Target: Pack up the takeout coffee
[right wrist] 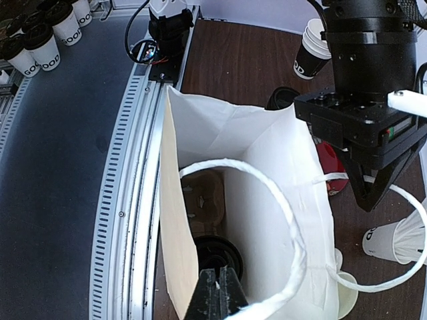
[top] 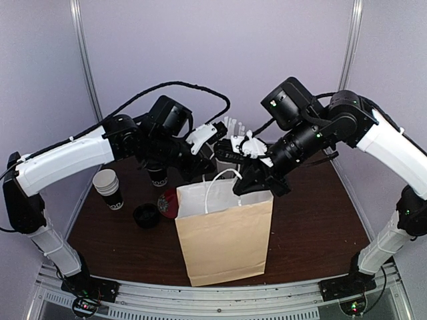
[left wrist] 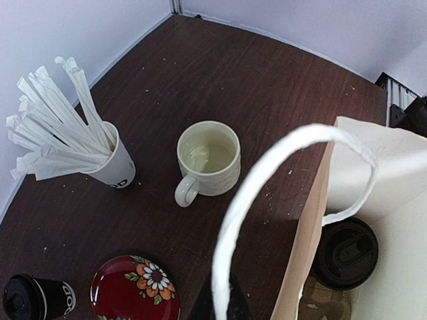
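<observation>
One takeout coffee stands at the bottom of the paper bag. Only its black lid shows, partly hidden behind the right gripper. That gripper's fingers are pressed together on the front handle, though the pinch itself sits at the frame's edge. The left gripper is clamped on the rear handle. A second lidded coffee stands on the table beside a red floral plate; both are cropped. Farther off are a lidless cup, a loose black lid, a ceramic mug and a cup of wrapped straws.
</observation>
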`<move>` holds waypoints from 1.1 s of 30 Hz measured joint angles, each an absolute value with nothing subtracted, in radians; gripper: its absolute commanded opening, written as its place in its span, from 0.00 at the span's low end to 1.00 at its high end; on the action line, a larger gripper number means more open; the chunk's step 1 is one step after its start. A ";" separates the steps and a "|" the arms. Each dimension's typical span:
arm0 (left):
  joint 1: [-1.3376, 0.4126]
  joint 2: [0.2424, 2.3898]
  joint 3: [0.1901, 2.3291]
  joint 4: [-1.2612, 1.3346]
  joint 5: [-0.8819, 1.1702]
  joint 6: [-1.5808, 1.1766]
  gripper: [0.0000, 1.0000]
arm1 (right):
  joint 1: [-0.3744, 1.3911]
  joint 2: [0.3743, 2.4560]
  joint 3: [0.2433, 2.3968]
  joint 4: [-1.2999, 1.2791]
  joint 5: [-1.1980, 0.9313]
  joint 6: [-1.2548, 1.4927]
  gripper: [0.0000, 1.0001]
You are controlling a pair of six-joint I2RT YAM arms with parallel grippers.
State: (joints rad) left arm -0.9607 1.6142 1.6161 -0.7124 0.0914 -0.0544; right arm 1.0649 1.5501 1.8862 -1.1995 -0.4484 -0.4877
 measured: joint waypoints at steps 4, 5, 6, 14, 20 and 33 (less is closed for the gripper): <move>-0.961 1.614 1.635 -0.701 0.093 -0.052 0.00 | 1.065 1.546 1.886 -1.200 -0.442 -0.499 0.01; -0.961 1.614 1.645 -0.698 0.093 -0.051 0.00 | 1.065 1.544 1.886 -1.201 -0.436 -0.502 0.00; -0.961 1.614 1.654 -0.690 0.093 -0.049 0.00 | 1.065 1.542 1.886 -1.201 -0.432 -0.506 0.00; -0.961 1.630 1.690 -0.643 0.094 -0.035 0.00 | 1.065 1.522 1.885 -1.217 -0.411 -0.528 0.00; -0.961 1.658 1.695 -0.636 0.094 -0.030 0.00 | 1.065 1.520 1.884 -1.227 -0.393 -0.541 0.01; -0.961 1.645 1.788 -0.752 0.107 0.009 0.72 | 1.065 1.514 1.884 -1.298 -0.424 -0.600 0.57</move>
